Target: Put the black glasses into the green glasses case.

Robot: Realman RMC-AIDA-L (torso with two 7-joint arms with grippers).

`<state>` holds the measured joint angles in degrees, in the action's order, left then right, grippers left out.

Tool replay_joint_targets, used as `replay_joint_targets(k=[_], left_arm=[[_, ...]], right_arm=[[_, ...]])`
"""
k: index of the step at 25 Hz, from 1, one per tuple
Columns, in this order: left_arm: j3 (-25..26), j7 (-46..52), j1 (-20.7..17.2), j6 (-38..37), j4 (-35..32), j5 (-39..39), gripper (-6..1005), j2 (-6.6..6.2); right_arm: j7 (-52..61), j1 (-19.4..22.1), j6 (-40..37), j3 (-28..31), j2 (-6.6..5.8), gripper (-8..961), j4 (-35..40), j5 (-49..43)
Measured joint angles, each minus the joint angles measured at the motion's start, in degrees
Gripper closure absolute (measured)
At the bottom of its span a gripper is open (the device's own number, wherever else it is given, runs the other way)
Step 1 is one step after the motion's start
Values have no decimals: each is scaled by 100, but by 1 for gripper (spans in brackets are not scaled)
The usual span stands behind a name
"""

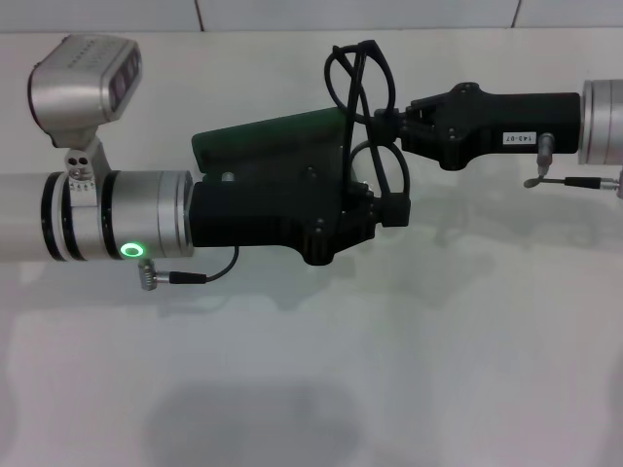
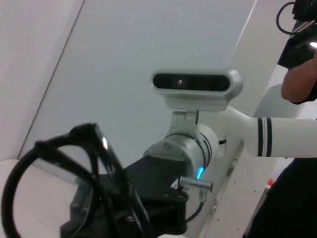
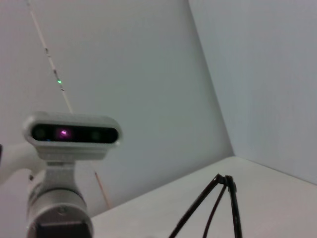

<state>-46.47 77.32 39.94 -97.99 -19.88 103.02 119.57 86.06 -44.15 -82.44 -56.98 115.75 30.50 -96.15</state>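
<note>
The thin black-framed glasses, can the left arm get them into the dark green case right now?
Probably not by itself. The right gripper has the thin black-framed glasses, held up by the dark green hard case. The left gripper sits right over that case, hiding whether it is open.

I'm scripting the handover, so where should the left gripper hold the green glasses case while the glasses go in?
By its closed end, from the robot's left, though the left gripper, like the right, now holds the black glasses. The green glasses case lies lengthwise along that arm, leaving the end toward the black glasses and right gripper free.
</note>
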Motion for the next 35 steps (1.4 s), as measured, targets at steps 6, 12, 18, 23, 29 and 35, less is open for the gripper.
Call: replay_joint_targets(k=[6,12,18,23,29,35], left_arm=[[-11,7,39,33,28,1,952,0],[-69,11,43,33,37,-8,950,1],[-170,11,49,9,37,-45,947,14],[-169,11,50,9,37,-47,945,14],[-169,11,50,24,37,-54,943,14],[-133,11,-60,38,-1,-50,941,-25]], right_arm=[[1,-103,-281,-15,8,784,-4,100],[-26,-137,-528,-21,10,780,-9,182],[-44,-138,-654,-25,17,777,-9,267],[-46,-138,-694,-32,18,774,-9,272],[-47,-138,-701,-33,18,770,-9,273],[-117,-49,-284,9,12,767,-30,273]])
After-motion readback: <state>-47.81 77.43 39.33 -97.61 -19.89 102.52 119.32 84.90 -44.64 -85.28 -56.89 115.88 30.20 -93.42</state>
